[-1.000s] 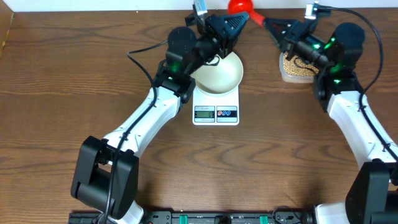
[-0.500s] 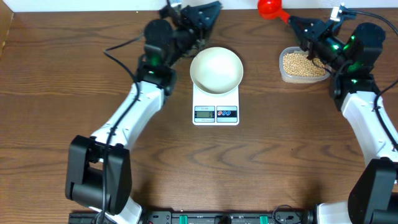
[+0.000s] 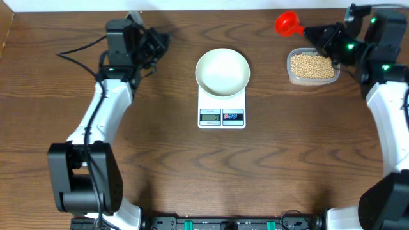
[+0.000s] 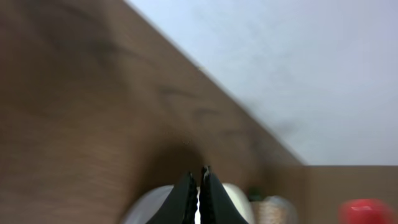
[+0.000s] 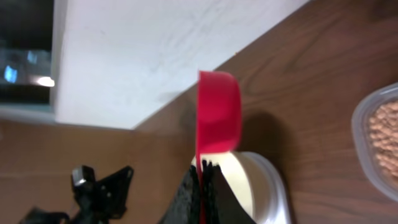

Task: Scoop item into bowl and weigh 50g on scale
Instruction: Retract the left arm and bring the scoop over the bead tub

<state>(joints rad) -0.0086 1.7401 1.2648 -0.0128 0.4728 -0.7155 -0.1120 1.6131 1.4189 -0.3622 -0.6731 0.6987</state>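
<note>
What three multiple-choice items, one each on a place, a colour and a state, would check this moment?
1. Where is the bowl? A on the scale; B left of the scale; C behind the scale.
2. What colour is the scoop? A blue; B red; C green.
3. How is the right gripper? A open, empty; B shut on the scoop's handle; C shut, empty.
Answers: A, the bowl sits atop the scale; B, the scoop's cup is bright red; B, the wrist view shows closed fingers pinching the handle.
</note>
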